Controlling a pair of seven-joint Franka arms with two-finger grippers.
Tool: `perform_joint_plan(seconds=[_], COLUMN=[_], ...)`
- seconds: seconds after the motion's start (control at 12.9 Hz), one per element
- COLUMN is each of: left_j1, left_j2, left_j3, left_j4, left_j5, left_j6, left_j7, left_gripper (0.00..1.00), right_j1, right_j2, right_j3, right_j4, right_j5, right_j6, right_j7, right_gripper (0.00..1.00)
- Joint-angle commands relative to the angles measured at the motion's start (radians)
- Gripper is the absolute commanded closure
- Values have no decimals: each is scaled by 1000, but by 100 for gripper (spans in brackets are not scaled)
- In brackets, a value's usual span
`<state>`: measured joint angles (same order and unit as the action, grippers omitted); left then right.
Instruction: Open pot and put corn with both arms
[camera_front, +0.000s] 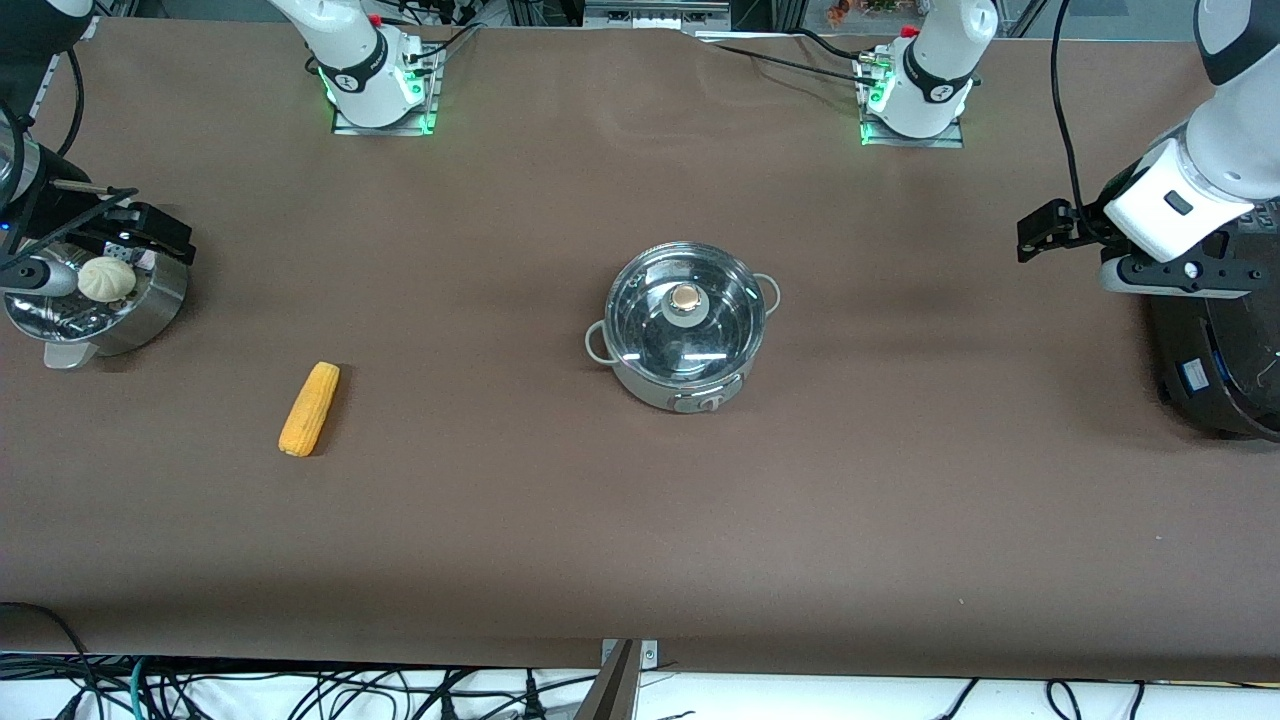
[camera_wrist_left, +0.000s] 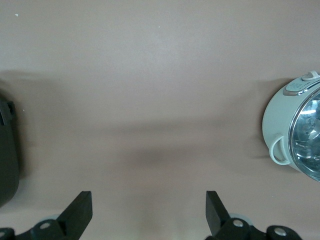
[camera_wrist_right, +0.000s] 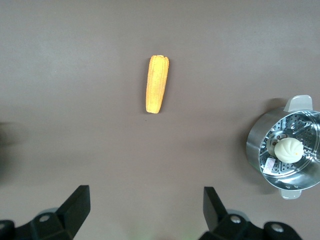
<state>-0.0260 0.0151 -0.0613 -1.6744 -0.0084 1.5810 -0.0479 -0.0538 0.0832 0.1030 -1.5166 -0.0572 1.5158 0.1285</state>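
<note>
The steel pot (camera_front: 690, 385) stands mid-table with its glass lid (camera_front: 640, 320) and brass knob (camera_front: 685, 298) on it. Its edge also shows in the left wrist view (camera_wrist_left: 280, 117). The corn (camera_front: 309, 408) lies on the table toward the right arm's end, nearer the front camera than the pot, and shows in the right wrist view (camera_wrist_right: 157, 84). My left gripper (camera_front: 1050, 232) (camera_wrist_left: 148, 200) is open and empty, up over bare table between the pot and the black cooker. My right gripper (camera_front: 150, 235) (camera_wrist_right: 146, 197) is open and empty, up by the steamer, apart from the corn.
A perforated steel steamer (camera_front: 150, 310) (camera_wrist_right: 257, 145) holding a white bun (camera_front: 106, 279) (camera_wrist_right: 289, 149) stands at the right arm's end. A large black cooker (camera_front: 1220, 360) (camera_wrist_left: 7, 150) stands at the left arm's end. Brown table surface (camera_front: 640, 520) lies around the pot.
</note>
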Motion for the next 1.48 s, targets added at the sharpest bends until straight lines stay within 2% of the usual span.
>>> perform_joint_plan(seconds=[0.0, 1.4], left_j1=[12, -11], left_j2=[-1, 2], left_j3=[-5, -15], left_j4=[4, 5], left_j5=[-5, -15], left_j6=[1, -29], left_j7=[20, 13], left_gripper=[0, 0], right_j1=[-12, -11], right_j2=[9, 10], right_j3=[4, 4], right_j4=[27, 27], right_j5=[16, 14], right_j6=[-14, -12], right_j7=[-20, -12], right_gripper=[0, 0])
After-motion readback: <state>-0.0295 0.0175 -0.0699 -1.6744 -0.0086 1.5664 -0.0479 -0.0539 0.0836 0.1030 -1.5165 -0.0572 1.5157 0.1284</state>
